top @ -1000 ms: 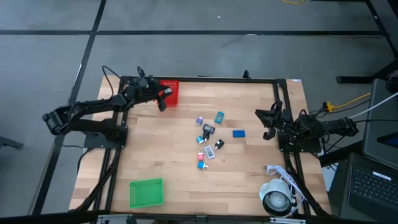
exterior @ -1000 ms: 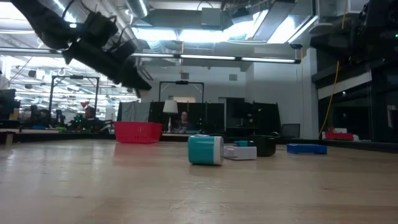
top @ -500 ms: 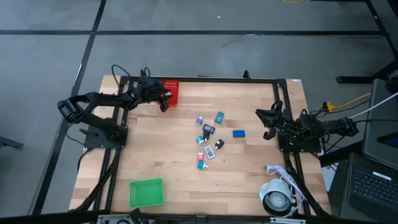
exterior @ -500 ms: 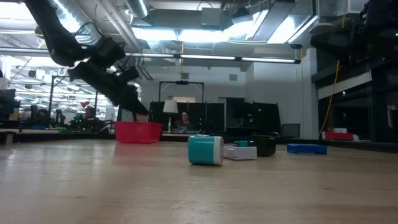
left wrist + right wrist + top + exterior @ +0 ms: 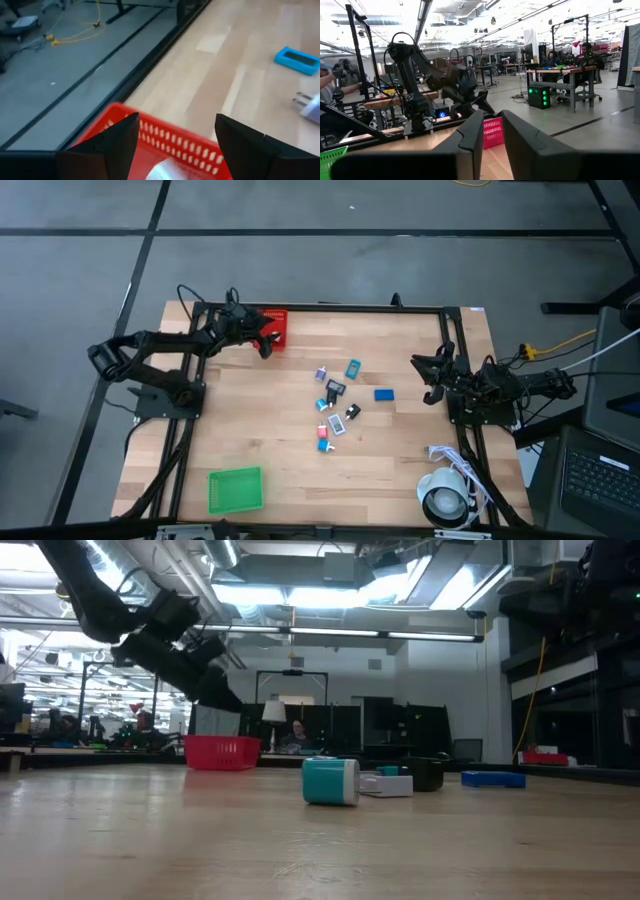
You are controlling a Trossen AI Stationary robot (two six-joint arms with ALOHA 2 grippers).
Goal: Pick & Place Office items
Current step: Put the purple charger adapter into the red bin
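While we look down on the wooden surface (image 5: 260,430), we see the left gripper (image 5: 263,340) poised over the red bin (image 5: 277,327) at the far left corner. From its wrist camera its two dark fingers (image 5: 120,142) stand spread apart with nothing between them, and a pale, blurred thing (image 5: 162,171) lies inside the red bin just below them; we cannot tell what it is. From table height the same gripper (image 5: 215,695) hangs just above the bin's rim (image 5: 222,743), not touching it.

We find the right gripper (image 5: 432,380) at the right edge of the surface, well apart from everything. Its fingers (image 5: 470,140) sit nearly closed, a narrow gap between them, and they hold nothing.

Most of the office items (image 5: 338,398) lie loose in a cluster near the middle of the surface: a teal block (image 5: 353,368), a blue flat piece (image 5: 384,393), a small black piece (image 5: 352,411), a white piece (image 5: 337,424) and a pink-red and blue piece (image 5: 323,438). At table height the teal block (image 5: 330,781) stands nearest the camera, with the white piece (image 5: 385,784) just behind it and the blue piece (image 5: 493,779) off to the side.

We see a green bin (image 5: 235,489) at the near left corner and a white roll with cable (image 5: 447,498) at the near right corner. We can read no brand, label or writing on any of these things.
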